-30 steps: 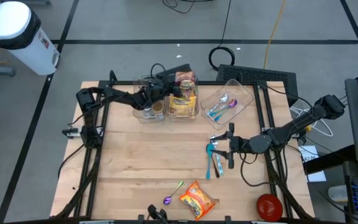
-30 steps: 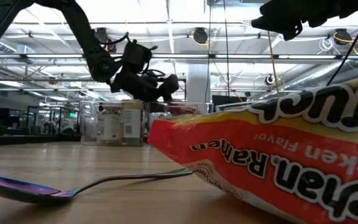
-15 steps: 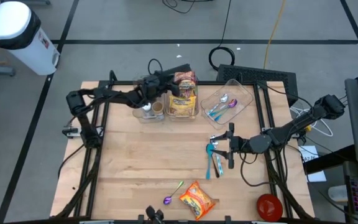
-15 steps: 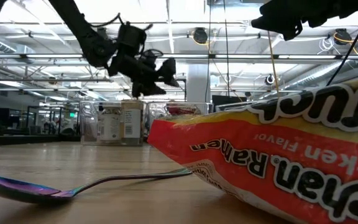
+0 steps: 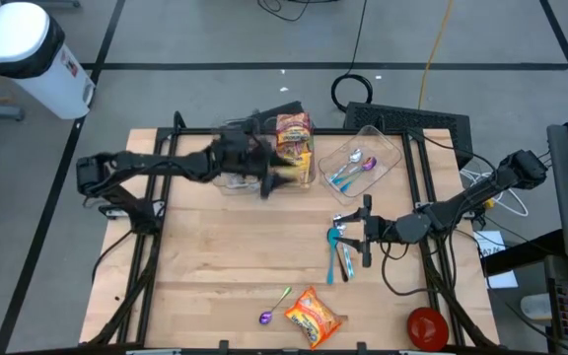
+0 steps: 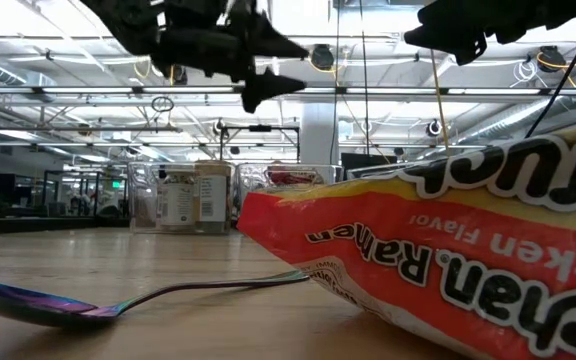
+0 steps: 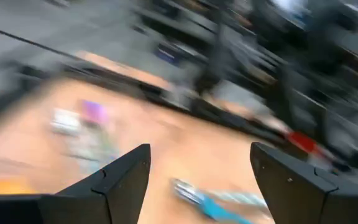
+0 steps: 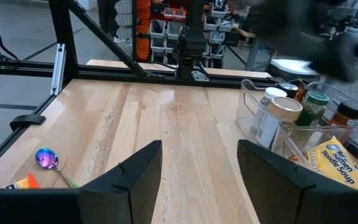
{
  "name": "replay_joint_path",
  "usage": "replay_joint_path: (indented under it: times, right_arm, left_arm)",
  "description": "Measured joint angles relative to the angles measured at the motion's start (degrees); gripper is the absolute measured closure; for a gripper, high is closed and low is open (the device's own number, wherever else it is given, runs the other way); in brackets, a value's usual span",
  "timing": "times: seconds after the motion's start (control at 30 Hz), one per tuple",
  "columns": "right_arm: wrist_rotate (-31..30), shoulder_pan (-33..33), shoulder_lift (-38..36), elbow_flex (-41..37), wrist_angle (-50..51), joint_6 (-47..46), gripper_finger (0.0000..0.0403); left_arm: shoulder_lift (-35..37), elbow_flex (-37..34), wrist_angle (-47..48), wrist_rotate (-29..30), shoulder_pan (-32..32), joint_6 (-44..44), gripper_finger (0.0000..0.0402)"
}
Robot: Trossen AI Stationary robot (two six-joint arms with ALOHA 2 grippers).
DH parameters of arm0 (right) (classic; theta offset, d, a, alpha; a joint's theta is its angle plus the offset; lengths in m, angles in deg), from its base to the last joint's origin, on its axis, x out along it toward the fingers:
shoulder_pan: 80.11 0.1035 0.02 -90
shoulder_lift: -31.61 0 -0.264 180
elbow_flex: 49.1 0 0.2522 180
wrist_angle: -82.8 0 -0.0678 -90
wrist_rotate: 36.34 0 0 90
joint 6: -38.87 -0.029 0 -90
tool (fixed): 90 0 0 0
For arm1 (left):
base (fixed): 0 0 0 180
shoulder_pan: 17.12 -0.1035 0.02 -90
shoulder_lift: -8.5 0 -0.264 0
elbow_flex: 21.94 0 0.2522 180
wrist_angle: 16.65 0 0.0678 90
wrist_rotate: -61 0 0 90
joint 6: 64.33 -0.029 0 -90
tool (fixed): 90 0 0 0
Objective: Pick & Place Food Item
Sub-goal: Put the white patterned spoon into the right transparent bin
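The left gripper is hanging above the far-left part of the table, just in front of the clear bin of jars, and its 2 fingers are standing apart with nothing between them. It is showing as a smear from overhead, so I am only guessing that it is swinging. Its arm is reaching in from the table's left edge.

The right gripper is hovering well up over the right middle of the table, fingers parted and empty, right beside the blue utensils lying loose on the wood.

The ramen packet is lying flat at the near edge, a little right of centre, with a purple spoon just to its left. From the left gripper it is lying well toward the near side and slightly to the right; from the right gripper it is near and to the left, and that arm looks the closer of the 2. The packet's long axis is running diagonally, far-left corner to near-right corner, so a grasp across its short side seems the likelier fit.

A second bin next to the jars is holding noodle soup packets, and a clear tray farther right is holding cutlery.
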State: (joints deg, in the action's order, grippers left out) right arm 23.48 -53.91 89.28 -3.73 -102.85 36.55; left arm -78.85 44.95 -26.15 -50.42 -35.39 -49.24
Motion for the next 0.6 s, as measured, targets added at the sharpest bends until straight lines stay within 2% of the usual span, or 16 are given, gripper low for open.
replay_joint_path:
  times: [0.1,0.17,0.23,0.4,0.6]
  right_arm:
    - [0.00,0.00,0.00,0.00,-0.01,-0.02,0.0202]
    - [0.00,0.00,0.00,0.00,-0.01,-0.02,0.0202]
    - [0.00,0.00,0.00,0.00,-0.01,-0.15,0.0202]
    - [0.00,0.00,0.00,0.00,-0.12,-0.24,0.0202]
    - [0.27,0.00,0.00,0.00,-0.25,-1.85,0.0202]
  left_arm:
    - [-0.03,0.00,4.91,-6.75,5.64,-2.23,0.0119]
    - [-0.90,0.00,7.99,-7.21,10.16,-5.05,0.0119]
    - [-2.09,-0.06,10.47,-5.63,14.42,-6.12,0.0119]
    - [-7.01,-0.02,8.90,-0.54,23.71,-3.21,0.0119]
    - [-13.36,-0.02,6.57,3.58,30.01,0.05,0.0119]
